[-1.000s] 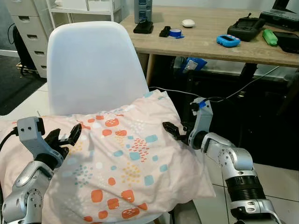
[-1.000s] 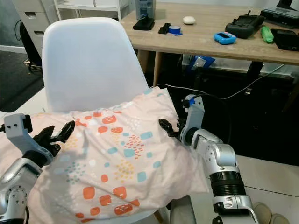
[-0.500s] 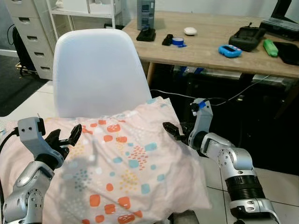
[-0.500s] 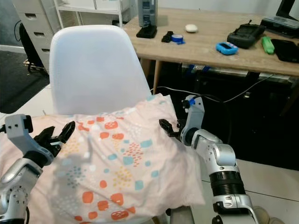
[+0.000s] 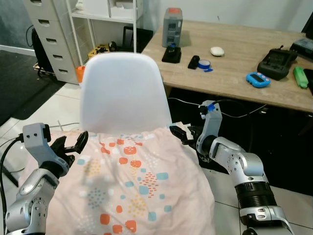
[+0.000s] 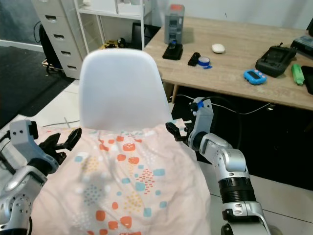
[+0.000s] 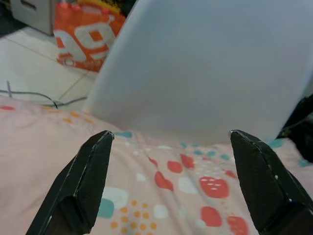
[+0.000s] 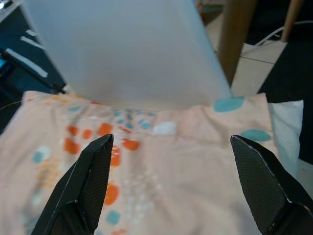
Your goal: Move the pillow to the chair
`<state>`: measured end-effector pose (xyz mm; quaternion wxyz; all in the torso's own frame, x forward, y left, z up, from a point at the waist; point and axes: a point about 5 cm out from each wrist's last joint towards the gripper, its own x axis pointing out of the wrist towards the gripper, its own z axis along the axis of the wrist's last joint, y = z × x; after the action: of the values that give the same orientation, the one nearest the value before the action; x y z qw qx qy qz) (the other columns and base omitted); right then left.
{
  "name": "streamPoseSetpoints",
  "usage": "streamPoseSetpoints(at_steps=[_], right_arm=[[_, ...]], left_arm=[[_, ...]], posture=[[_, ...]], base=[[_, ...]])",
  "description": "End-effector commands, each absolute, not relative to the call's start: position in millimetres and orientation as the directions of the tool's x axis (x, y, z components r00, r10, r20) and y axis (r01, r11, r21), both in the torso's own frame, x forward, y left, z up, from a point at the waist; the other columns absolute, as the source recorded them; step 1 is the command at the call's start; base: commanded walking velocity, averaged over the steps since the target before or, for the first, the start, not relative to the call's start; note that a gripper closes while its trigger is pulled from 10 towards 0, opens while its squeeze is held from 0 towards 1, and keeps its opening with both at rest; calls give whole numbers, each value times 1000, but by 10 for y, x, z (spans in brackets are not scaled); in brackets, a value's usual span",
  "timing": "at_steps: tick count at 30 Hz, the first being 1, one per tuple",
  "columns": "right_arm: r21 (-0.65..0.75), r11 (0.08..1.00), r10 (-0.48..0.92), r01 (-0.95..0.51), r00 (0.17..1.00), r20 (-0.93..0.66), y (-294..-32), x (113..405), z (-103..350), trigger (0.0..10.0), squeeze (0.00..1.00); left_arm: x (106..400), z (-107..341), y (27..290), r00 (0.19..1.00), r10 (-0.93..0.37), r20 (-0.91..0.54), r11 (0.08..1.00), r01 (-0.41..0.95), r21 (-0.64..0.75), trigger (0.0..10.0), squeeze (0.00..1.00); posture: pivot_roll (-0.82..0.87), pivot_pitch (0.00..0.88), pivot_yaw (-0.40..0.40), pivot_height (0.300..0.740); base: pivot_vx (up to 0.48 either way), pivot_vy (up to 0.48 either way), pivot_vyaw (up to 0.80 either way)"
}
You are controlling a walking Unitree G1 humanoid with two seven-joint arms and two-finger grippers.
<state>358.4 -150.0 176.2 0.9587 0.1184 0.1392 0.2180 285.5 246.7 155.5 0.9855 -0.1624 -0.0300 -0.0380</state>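
The pink spotted pillow [image 5: 132,191] lies across the seat of the white chair [image 5: 122,93], its far edge against the chair's back. The left gripper [image 5: 72,144] and the right gripper [image 5: 182,134] sit at opposite sides of the pillow, each with fingers spread wide, holding nothing. Behind the chair stands a wooden desk [image 5: 234,78].

No words, labels, brand names or numbers can be read anywhere here; the print on the orange bag [image 7: 80,30] is too blurred to read.
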Motion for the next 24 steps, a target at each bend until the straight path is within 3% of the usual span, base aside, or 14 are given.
streamPoseSetpoints(at_steps=[1,16,24], right_arm=[[293,879,444,-375,869,-220,-1525,3573,1721,10000,0],[296,882,436,-367,874,-215,-1540,3574,1711,10000,0],[272,916,368,-296,890,-270,-1677,3577,1467,10000,0]], left_arm=[[2813,1528,2487,995,-54,78,939,77,-336,10000,0],[2820,1485,2488,997,-56,54,955,70,-290,10000,0],[2753,1062,2574,995,-13,-98,984,-4,-177,10000,0]], posture=[[-145,125,-3,668],[-144,127,-1,703],[-141,119,2,732]], base=[[0,0,0],[0,0,0],[0,0,0]])
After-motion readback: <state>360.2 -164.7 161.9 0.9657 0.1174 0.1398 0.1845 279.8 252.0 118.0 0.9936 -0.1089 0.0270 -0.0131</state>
